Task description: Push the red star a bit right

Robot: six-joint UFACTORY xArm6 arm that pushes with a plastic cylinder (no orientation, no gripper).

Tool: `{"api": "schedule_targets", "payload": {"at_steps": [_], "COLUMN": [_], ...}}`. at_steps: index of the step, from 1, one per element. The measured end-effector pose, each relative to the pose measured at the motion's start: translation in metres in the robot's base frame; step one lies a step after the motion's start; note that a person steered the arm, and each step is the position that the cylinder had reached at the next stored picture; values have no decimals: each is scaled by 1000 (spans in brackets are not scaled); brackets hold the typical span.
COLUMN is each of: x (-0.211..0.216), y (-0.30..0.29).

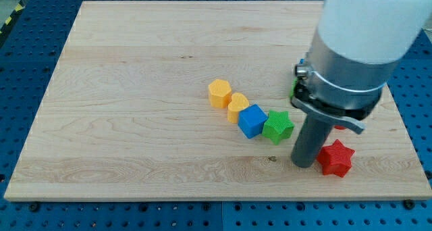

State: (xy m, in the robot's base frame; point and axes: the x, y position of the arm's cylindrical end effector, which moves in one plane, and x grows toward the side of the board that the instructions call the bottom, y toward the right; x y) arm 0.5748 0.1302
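Red star [335, 158] sits touching the view's right of my tip [304, 165], a plain rod end effector holding nothing.

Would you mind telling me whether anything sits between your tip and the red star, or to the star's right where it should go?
Nothing visible does. My tip stands just left of the red star, and the board to its right is bare.

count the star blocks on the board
2: the green star sits mid-board beside the blue cube; the red star lies just right of my tip. The arm may hide others.
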Motion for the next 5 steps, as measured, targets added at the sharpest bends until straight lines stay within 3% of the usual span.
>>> {"api": "schedule_targets", "payload": {"at_steps": [4, 5], "x": [-1, -29], "y": [52, 34]}}
